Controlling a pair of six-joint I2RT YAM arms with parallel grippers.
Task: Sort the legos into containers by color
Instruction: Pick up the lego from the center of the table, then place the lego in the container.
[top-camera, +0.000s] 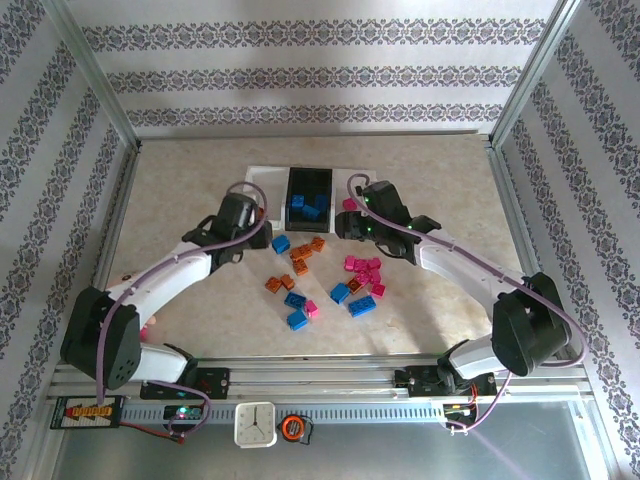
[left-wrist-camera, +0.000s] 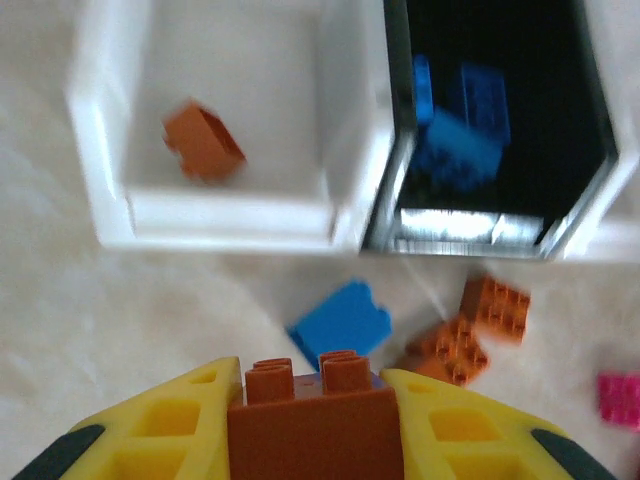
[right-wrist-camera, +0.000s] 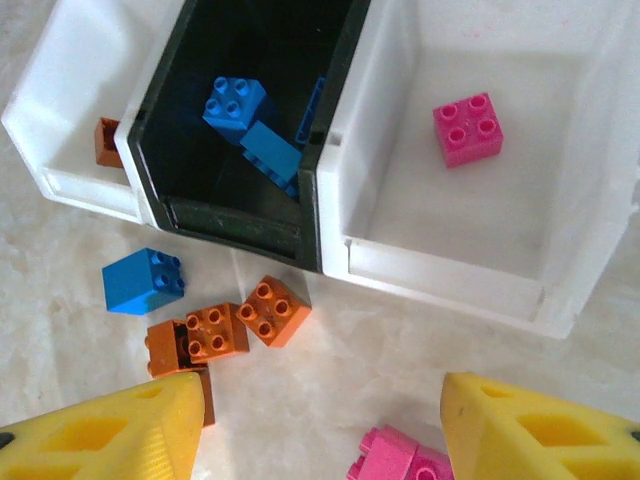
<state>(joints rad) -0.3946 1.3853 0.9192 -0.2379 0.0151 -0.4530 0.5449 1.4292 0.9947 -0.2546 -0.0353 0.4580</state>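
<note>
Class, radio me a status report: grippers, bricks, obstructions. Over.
Left gripper shut on orange brick, short of left white bin. Right gripper open, empty. Nothing blocking the bin.

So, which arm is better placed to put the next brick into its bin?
Left. The left gripper is shut on an orange brick, and the left white bin, with a second orange brick inside, lies just ahead. The right gripper is open and empty.

Both the left arm (top-camera: 175, 268) and the right arm (top-camera: 465, 268) have white tube-shaped links joined by bulky black joints. A purple cable (top-camera: 101, 350) loops along each. The fingers (left-wrist-camera: 165, 430) are yellow plastic with rectangular hollows and dark outer edges.
</note>
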